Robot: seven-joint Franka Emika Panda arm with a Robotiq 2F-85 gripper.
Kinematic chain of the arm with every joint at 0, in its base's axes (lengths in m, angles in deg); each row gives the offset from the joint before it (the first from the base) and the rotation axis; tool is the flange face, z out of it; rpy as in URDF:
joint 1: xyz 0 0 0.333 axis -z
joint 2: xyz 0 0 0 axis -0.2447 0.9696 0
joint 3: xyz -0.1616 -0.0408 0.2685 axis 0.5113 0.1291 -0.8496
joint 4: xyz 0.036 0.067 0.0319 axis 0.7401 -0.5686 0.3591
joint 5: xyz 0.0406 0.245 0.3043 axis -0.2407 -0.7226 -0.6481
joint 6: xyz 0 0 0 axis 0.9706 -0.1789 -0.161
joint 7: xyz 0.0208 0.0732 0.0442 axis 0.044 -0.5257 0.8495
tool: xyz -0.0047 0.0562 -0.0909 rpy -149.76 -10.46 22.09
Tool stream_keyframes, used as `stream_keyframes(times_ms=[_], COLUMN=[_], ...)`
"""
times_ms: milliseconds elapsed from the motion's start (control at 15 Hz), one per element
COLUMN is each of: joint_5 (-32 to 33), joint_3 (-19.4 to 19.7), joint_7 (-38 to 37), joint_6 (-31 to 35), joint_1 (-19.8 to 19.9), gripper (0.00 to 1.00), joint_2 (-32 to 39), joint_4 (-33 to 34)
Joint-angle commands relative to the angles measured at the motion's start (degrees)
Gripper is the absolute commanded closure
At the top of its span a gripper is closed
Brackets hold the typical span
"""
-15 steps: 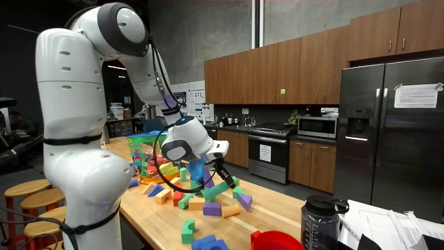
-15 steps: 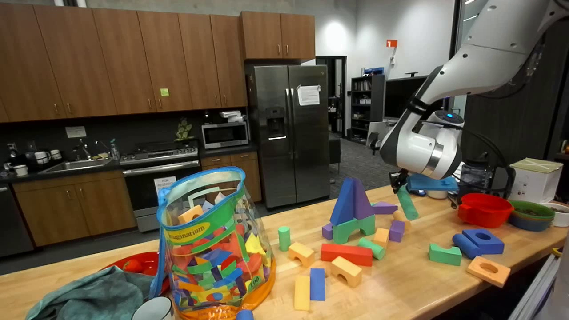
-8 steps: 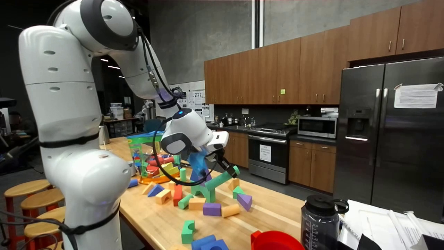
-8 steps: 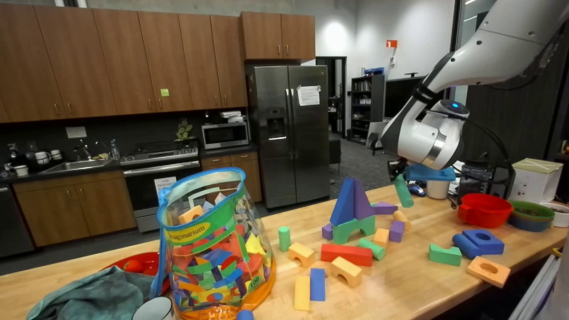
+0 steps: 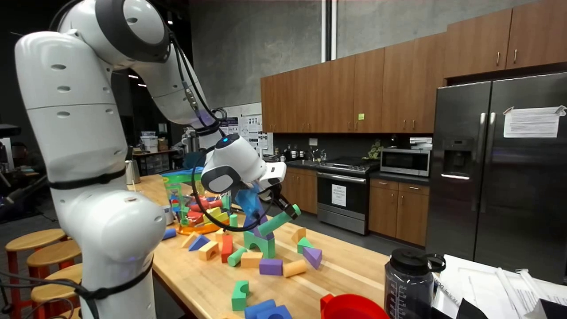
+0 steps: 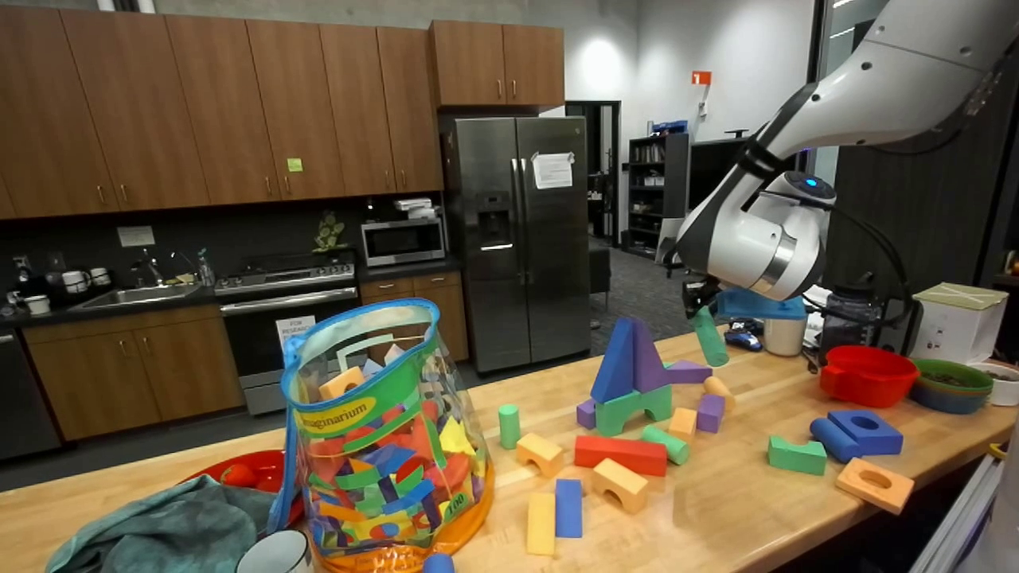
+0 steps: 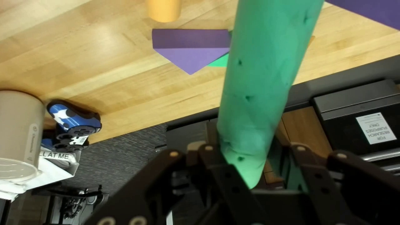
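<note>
Wrist view: the gripper [image 7: 247,150], at bottom centre, pinches a green cylinder [image 7: 265,62] near one end; the rest slants up to the top edge. In both exterior views the green cylinder hangs tilted above the table [image 6: 756,517]. In an exterior view, a clear bag [image 6: 382,399] at lower left is packed with coloured blocks [image 6: 414,477]; left of it a red dish [image 6: 271,469] holds a round red item [image 6: 237,476]. At right, just beside a red bowl [image 6: 872,390], a green bowl [image 6: 973,387] contains small dark bits [image 6: 947,378].
</note>
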Motion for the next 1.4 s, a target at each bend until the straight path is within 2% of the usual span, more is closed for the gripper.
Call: stream_keyframes(times_ms=[0, 400, 800, 1067, 1333], joint_5=[-0.7, -6.6, -11.1, -15.3, -20.4], joint_3=[-2.0, -5.0, -11.2, -16.5, -24.0], joint_7=[-3.0, -9.9, -13.7, -15.0, -15.7], joint_6=[0.0, 0.1, -0.1, -0.1, 0.0], joint_1=[0.6, 1.2, 5.8, 10.0, 15.3], gripper=[0.85, 0.85, 0.85, 0.85, 0.85], joint_2=[-0.6, 1.1, -1.2, -3.5, -6.6], joint_4=[-0.4, -0.1, -0.6, -0.6, -0.7])
